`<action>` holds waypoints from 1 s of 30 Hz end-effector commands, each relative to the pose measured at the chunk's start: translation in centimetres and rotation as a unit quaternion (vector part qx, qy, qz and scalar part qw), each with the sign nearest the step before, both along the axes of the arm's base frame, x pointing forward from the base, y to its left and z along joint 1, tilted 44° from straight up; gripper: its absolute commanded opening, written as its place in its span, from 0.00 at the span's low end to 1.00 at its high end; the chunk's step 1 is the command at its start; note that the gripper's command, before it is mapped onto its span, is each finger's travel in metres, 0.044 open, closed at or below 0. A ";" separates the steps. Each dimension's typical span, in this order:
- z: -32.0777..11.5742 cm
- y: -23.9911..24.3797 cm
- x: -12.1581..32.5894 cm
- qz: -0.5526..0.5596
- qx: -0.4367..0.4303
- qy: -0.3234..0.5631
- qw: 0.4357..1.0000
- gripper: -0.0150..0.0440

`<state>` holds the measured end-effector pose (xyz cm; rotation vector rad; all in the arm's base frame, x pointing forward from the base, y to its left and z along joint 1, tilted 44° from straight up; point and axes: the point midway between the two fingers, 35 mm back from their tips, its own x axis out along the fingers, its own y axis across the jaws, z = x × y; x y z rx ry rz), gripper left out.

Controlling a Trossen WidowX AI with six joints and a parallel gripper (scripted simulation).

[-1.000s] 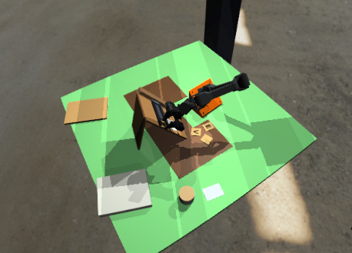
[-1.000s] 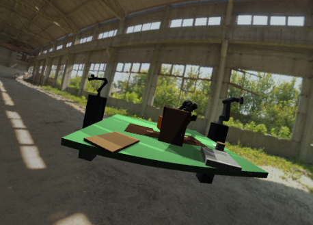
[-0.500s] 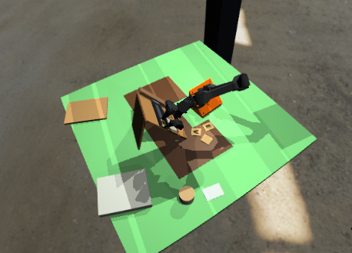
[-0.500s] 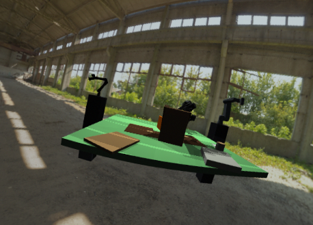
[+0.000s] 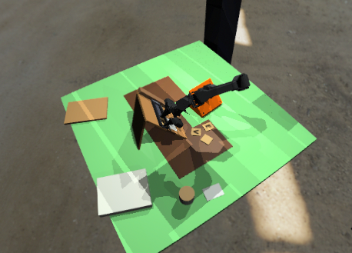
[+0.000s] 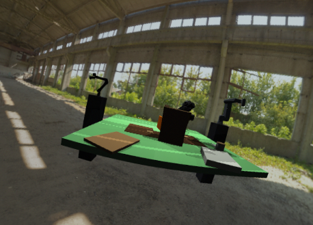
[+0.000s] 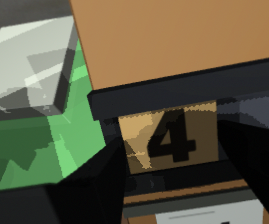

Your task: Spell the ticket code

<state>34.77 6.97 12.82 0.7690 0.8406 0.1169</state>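
Observation:
My gripper point(image 5: 169, 118) point(image 7: 169, 135) is shut on a tan tile marked 4 point(image 7: 206, 126), with a dark finger at each side. The tile sits between the upper and lower lips of the dark rail point(image 7: 185, 87) point(image 5: 157, 106), just inside its end at the left of the wrist view. The rail is on the slanted tan board point(image 7: 185, 40) point(image 5: 150, 109) point(image 6: 173, 126), whose dark back hides the gripper in the exterior view. Part of the white ticket point(image 7: 185, 218) shows below; its code is cut off. A V-like tile point(image 5: 196, 131), a square-looking one point(image 5: 207, 126) and a plain-looking one point(image 5: 206, 140) lie in front.
The brown mat point(image 5: 180, 167) lies under the board. An orange box point(image 5: 216, 100) is beside the arm. A white slab point(image 5: 123, 192) point(image 6: 220, 159) point(image 7: 30, 65), a round tan-topped block point(image 5: 187, 194) and a pale card point(image 5: 213, 192) stand apart. A tan plate point(image 5: 86, 111) point(image 6: 112, 141) lies near the counter edge.

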 end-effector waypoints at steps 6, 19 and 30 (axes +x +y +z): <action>-0.5 -0.5 -0.1 0.002 -0.001 -0.001 1.000 0.25; -1.2 -1.3 -0.3 0.002 -0.001 -0.001 1.000 0.25; -1.8 -1.9 -0.5 0.002 -0.002 -0.001 1.000 0.25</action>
